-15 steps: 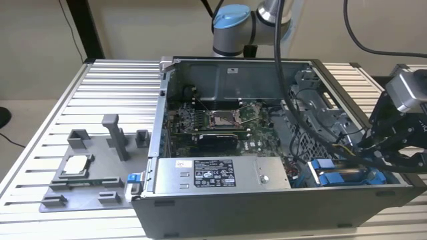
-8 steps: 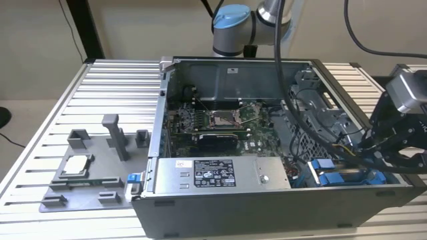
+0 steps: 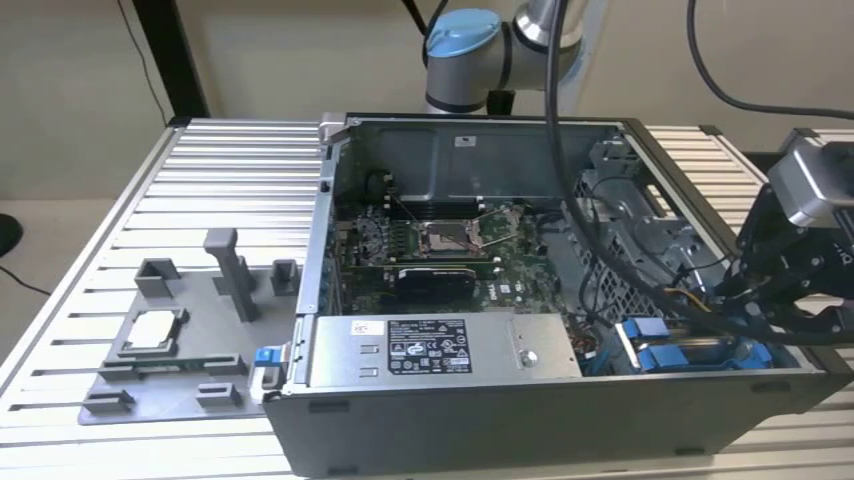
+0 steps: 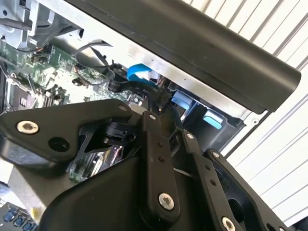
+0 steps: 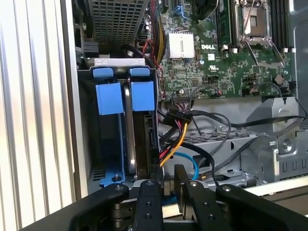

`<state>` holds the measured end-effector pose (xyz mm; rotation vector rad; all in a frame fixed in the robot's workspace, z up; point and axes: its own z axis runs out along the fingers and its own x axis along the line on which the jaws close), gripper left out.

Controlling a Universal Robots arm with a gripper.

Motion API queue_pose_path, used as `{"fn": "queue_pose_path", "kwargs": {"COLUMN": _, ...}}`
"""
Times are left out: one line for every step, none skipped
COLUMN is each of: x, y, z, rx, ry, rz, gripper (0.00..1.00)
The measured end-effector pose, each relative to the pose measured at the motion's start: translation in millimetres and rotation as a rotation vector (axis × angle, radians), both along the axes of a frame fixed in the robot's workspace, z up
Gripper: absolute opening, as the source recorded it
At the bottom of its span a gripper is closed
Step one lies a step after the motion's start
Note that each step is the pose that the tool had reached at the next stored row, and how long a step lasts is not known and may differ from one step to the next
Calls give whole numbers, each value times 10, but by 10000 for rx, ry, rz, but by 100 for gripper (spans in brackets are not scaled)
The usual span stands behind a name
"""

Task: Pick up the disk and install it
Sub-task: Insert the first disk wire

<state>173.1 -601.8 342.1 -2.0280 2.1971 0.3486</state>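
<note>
My tool (image 5: pixel 167 179) sits at the drive bay in the open computer case (image 3: pixel 561 420), fingers open near the edge of the disk (image 5: pixel 142 139), which stands on edge in the bay slot. Judgement: press straight along the slot, clear of the cables (image 5: pixel 180 132). Count: two blue brackets (image 5: pixel 109 98), one disk visible.

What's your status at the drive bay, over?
Black gripper at the open grey computer case's drive bay. Silver-grey hard drive in blue plastic bracket standing on edge in bay, beside second blue bracket. Orange-and-black cable bundle close alongside.
</note>
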Motion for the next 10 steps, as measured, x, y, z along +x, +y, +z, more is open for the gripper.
{"fn": "queue_pose_path", "kwargs": {"x": 0, "y": 0, "z": -4, "rx": -1, "ry": 0, "rz": -6, "gripper": 100}}
{"fn": "queue_pose_path", "kwargs": {"x": 1, "y": 0, "z": -11, "rx": -1, "ry": 0, "rz": -17, "gripper": 100}}
{"fn": "queue_pose_path", "kwargs": {"x": 1, "y": 0, "z": -15, "rx": 0, "ry": 0, "rz": -20, "gripper": 100}}
{"fn": "queue_pose_path", "kwargs": {"x": 1, "y": 0, "z": -19, "rx": 0, "ry": 0, "rz": -21, "gripper": 100}}
{"fn": "queue_pose_path", "kwargs": {"x": 0, "y": 0, "z": -23, "rx": 0, "ry": 0, "rz": -23, "gripper": 100}}
{"fn": "queue_pose_path", "kwargs": {"x": 1, "y": 0, "z": -27, "rx": 1, "ry": 0, "rz": -24, "gripper": 100}}
{"fn": "queue_pose_path", "kwargs": {"x": 1, "y": 0, "z": -31, "rx": 0, "ry": 0, "rz": -24, "gripper": 100}}
{"fn": "queue_pose_path", "kwargs": {"x": 1, "y": 0, "z": -33, "rx": -1, "ry": 0, "rz": -25, "gripper": 100}}
{"fn": "queue_pose_path", "kwargs": {"x": 0, "y": 0, "z": -35, "rx": 0, "ry": 0, "rz": -25, "gripper": 100}}
{"fn": "queue_pose_path", "kwargs": {"x": 1, "y": 0, "z": -35, "rx": -1, "ry": 0, "rz": -25, "gripper": 100}}
